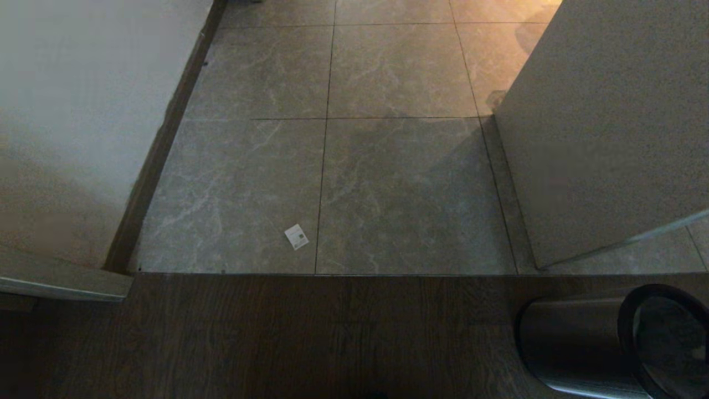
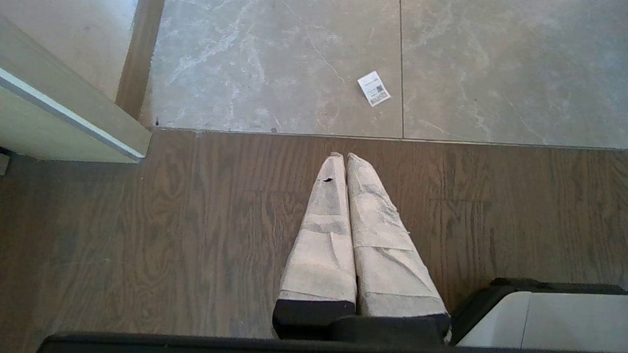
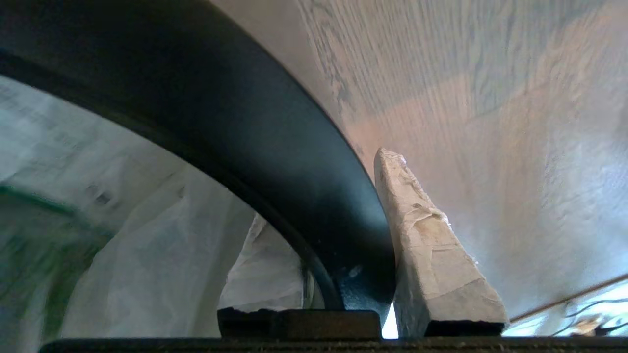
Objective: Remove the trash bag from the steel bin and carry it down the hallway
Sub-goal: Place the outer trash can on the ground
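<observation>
white trash bag (image 3: pixel 162 255) with green print, black-rimmed silver steel bin (image 1: pixel 576 343)

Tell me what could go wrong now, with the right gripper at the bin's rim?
The right gripper straddles the steel bin's black rim, one finger outside. Closing may pinch the rim together with the trash bag, so the light steel bin could lift or tip, or the thin bag could tear.

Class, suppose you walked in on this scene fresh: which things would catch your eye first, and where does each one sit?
The steel bin stands out first, at the lower right on the dark wood floor. The right claw straddles its black rim, one finger outside and the white trash bag inside. A small white paper slip lies alone on the hallway tiles.
</observation>
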